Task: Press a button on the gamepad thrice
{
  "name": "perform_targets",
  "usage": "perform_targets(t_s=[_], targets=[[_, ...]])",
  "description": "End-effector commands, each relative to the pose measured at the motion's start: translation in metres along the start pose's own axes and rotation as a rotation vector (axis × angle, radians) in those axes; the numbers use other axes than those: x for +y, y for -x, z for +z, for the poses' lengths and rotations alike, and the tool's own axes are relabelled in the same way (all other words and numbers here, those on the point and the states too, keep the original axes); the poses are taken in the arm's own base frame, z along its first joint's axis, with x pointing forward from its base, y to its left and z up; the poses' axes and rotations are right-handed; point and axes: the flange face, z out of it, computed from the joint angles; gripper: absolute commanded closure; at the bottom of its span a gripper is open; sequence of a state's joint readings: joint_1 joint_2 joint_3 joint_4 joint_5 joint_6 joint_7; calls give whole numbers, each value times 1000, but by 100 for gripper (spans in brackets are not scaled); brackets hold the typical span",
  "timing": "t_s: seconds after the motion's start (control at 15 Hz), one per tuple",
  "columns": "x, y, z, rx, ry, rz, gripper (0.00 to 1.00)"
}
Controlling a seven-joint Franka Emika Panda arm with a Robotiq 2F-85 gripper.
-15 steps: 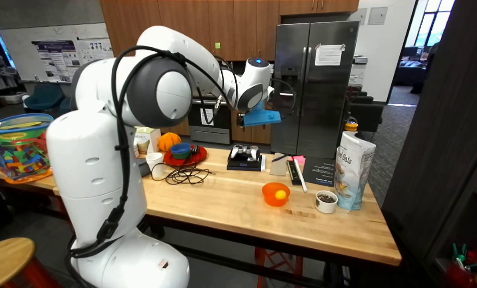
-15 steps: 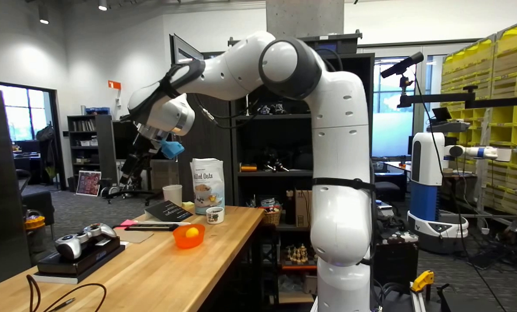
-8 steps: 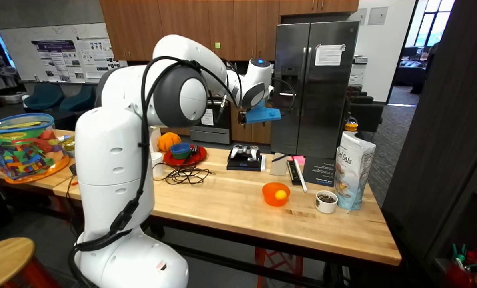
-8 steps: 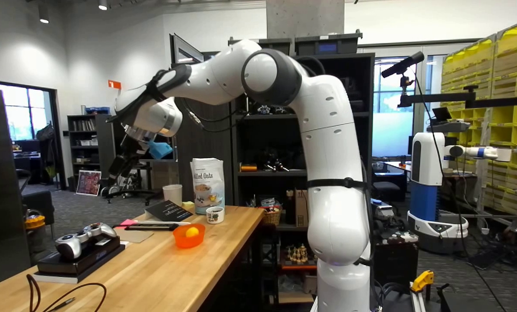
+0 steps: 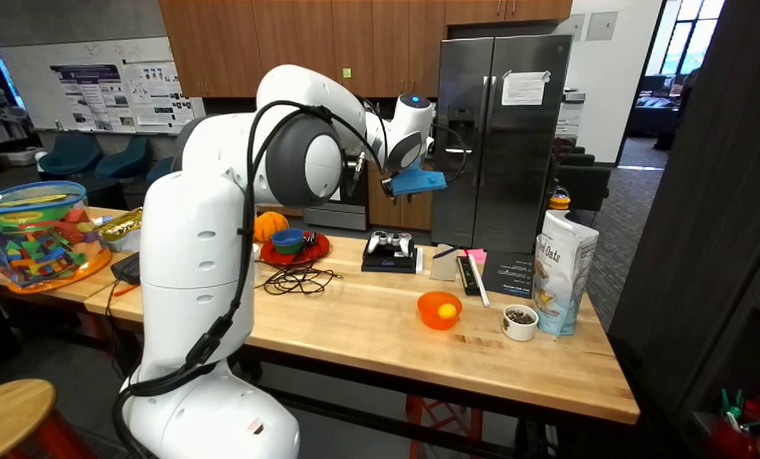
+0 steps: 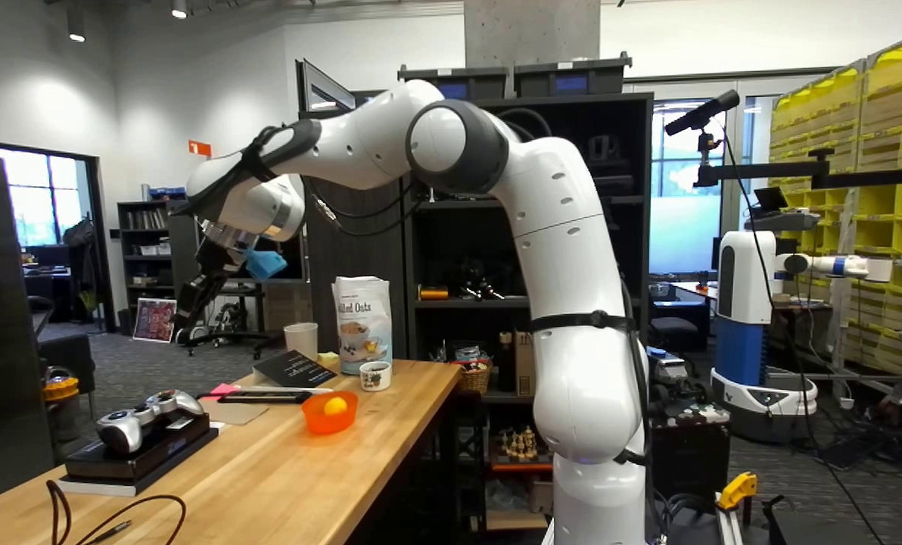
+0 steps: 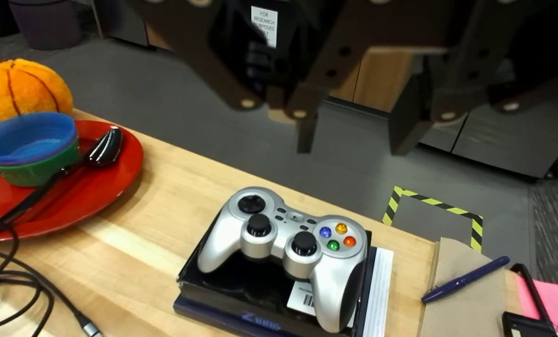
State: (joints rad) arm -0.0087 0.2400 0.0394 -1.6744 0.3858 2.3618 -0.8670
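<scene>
The gamepad [image 7: 281,236] is silver-grey with two black sticks. Blue [image 7: 325,232], yellow [image 7: 341,228], green [image 7: 333,245] and red [image 7: 349,241] buttons sit on its right part in the wrist view. It rests on a black box [image 7: 223,299] on the table, and both exterior views show it there. My gripper [image 7: 353,149] comes in from the top of the wrist view, partly open with nothing between its fingers. In an exterior view the gripper [image 6: 181,327] hangs above the gamepad and apart from it; its fingers are seen edge-on there.
Left of the gamepad in the wrist view lies a red plate [image 7: 106,187] bearing bowls [image 7: 31,140] and a black utensil. A black cable tangle [image 5: 300,280] is nearby. An orange bowl [image 5: 430,319], a pen [image 7: 466,281] and an oats bag [image 5: 565,274] also stand or lie on the table.
The arm has stretched forward, bringing my gripper left and lower in an exterior view, closer to the gamepad. Its fingers look nearer together than before. The gamepad has not moved.
</scene>
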Motion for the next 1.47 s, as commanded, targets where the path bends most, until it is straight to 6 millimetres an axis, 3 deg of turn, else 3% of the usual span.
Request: perform_targets(t_s=[0.0, 0.13, 0.2, 1.4], targets=[[8, -9, 4, 10, 9, -40, 85], [9, -9, 9, 7, 9, -36, 99], [10, -8, 13, 3, 8, -30, 100], [16, 6, 59, 1, -26, -60, 100]])
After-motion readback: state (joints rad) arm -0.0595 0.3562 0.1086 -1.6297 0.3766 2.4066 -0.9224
